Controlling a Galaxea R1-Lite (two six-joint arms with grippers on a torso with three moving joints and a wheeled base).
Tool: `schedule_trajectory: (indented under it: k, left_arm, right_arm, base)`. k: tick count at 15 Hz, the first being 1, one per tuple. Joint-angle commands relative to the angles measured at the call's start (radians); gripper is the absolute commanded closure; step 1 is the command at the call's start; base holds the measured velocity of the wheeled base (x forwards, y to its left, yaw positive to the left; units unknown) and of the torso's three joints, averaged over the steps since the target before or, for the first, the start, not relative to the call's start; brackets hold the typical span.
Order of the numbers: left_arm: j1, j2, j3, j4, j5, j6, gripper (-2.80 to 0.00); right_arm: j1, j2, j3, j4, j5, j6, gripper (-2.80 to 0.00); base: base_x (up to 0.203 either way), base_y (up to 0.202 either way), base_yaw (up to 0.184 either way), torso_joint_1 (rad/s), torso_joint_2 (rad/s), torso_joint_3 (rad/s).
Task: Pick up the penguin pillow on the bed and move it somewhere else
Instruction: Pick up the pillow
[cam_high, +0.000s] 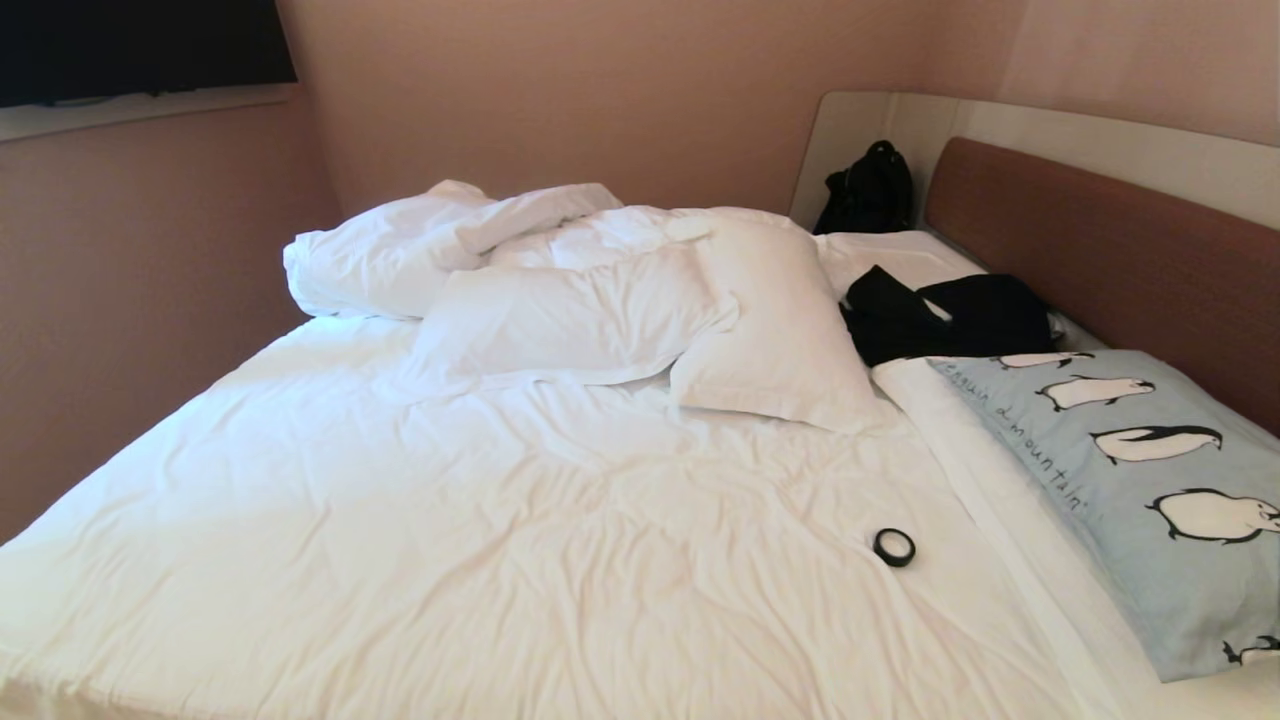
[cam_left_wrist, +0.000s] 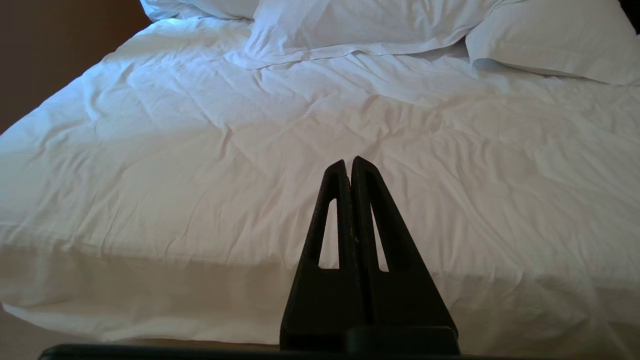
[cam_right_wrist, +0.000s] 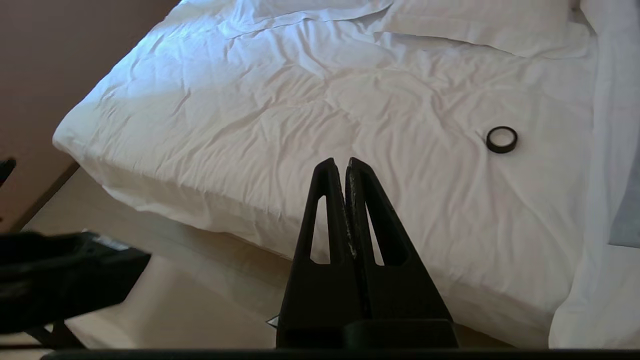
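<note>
Head view has the penguin pillow (cam_high: 1150, 480) lying flat along the bed (cam_high: 450, 520) by the headboard, looks soft and light, so I'd pinch a corner, though the right end effector (cam_right_wrist: 346, 165) is pressed together, nowhere near.

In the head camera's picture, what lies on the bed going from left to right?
Bunched white duvet → flat white pillow → second white pillow → black tape ring → black clothing → penguin pillow, all on the bed.
</note>
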Motion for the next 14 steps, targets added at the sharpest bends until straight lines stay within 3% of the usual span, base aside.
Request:
schedule_trajectory:
  k: [1, 3, 5, 6, 9, 14]
  left_arm:
    - [0.0, 0.0, 0.002, 0.0, 0.0, -0.001, 0.0]
    - [0.0, 0.0, 0.002, 0.0, 0.0, 0.0, 0.0]
    - [0.0, 0.0, 0.002, 0.0, 0.0, 0.0, 0.0]
    - [0.0, 0.0, 0.002, 0.0, 0.0, -0.001, 0.0]
    - [0.0, 0.0, 0.002, 0.0, 0.0, -0.001, 0.0]
    - [0.0, 0.0, 0.002, 0.0, 0.0, 0.0, 0.0]
  right_arm:
    - [0.054, -0.111, -0.021, 0.058, -0.059, 0.0, 0.0]
    - [0.144, -0.141, -0.059, 0.057, -0.171, 0.001, 0.0]
    - [0.245, -0.162, -0.1, 0.057, -0.357, 0.011, 0.0]
    - [0.262, -0.189, -0.107, 0.057, -0.41, 0.012, 0.0]
    - [0.275, -0.204, -0.12, 0.055, -0.51, 0.022, 0.0]
    - [0.306, -0.204, -0.112, 0.01, -0.551, 0.024, 0.0]
  base:
    - [0.0, 0.0, 0.0, 0.0, 0.0, 0.0]
    - [0.0, 0.0, 0.0, 0.0, 0.0, 0.0]
    - [0.0, 0.0, 0.0, 0.0, 0.0, 0.0]
    - [0.0, 0.0, 0.0, 0.0, 0.0, 0.0]
    - [0.0, 0.0, 0.0, 0.0, 0.0, 0.0]
    - [0.0, 0.0, 0.0, 0.0, 0.0, 0.0]
